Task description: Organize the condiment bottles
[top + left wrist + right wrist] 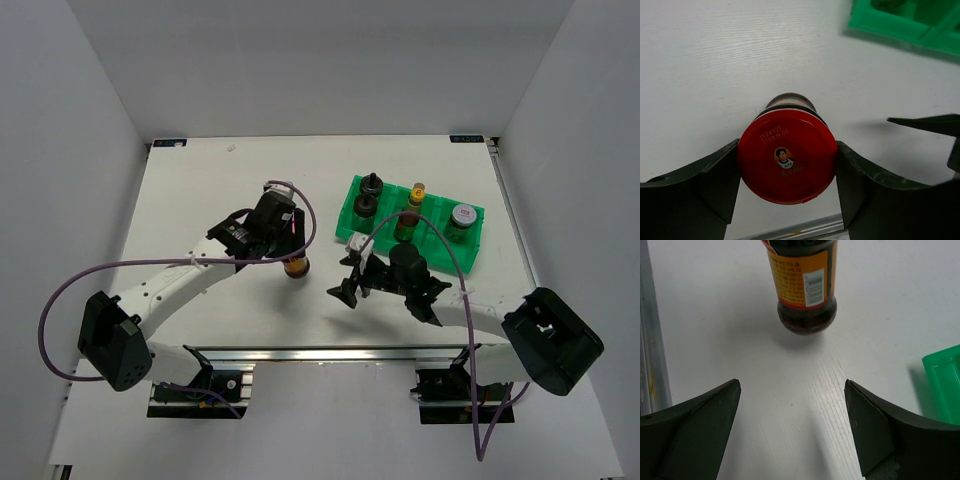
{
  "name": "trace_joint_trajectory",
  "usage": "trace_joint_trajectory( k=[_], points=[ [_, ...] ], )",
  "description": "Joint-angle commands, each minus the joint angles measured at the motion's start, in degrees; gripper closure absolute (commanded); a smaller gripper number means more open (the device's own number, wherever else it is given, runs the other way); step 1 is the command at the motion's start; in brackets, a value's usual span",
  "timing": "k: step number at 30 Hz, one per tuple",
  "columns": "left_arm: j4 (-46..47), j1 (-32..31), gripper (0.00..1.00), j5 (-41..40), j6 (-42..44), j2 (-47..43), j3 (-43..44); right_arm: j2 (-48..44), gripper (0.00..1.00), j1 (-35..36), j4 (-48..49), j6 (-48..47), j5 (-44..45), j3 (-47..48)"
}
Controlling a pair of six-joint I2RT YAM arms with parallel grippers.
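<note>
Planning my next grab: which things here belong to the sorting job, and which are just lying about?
Job: red-capped bottle in left claw; binned black-capped bottles, yellow-capped bottle, grey-lidded jar; green bin.
Not the job: purple cables.

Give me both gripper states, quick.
Left gripper: shut on the red-capped bottle.
Right gripper: open, holding nothing.

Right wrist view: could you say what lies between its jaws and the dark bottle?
Only bare white tabletop, up to the dark orange-labelled bottle; right wrist view.
</note>
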Motion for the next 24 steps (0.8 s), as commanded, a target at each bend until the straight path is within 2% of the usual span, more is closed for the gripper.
trace_joint_trajectory(
  k=[1, 5, 9, 14, 20, 24],
  points=[
    [7.41, -1.82, 0.86, 7.68, 5.96, -2.52, 3.05, 1.04, 0.11, 0.26, 18.78, -1.94, -3.36, -2.27],
    [10.05, -4.02, 0.86, 16.89, 10.97, -3.14, 2.53, 2.71, 0.11, 0.35, 22.22, -2.64, -5.02, -2.27],
    [11.63, -6.48, 0.86, 19.91, 14.24, -3.31, 2.18, 3.33, 0.11, 0.26, 24.51, -2.03, -6.87, -2.10],
    [13.74, -7.63, 0.92, 24.03, 17.05, -3.75, 1.91, 4.21, 0.11, 0.17, 23.72, -2.21, -10.73, -1.31],
    [14.62, -7.89, 0.93, 24.05, 17.41, -4.55, 2.44, 5.35, 0.11, 0.17, 23.89, -0.89, -9.77, -1.92],
    [12.61, -8.59, 0.93, 20.27, 17.14, -3.14, 3.58, 4.21, 0.18, 0.17, 23.98, 0.34, -9.69, -1.75]
  ],
)
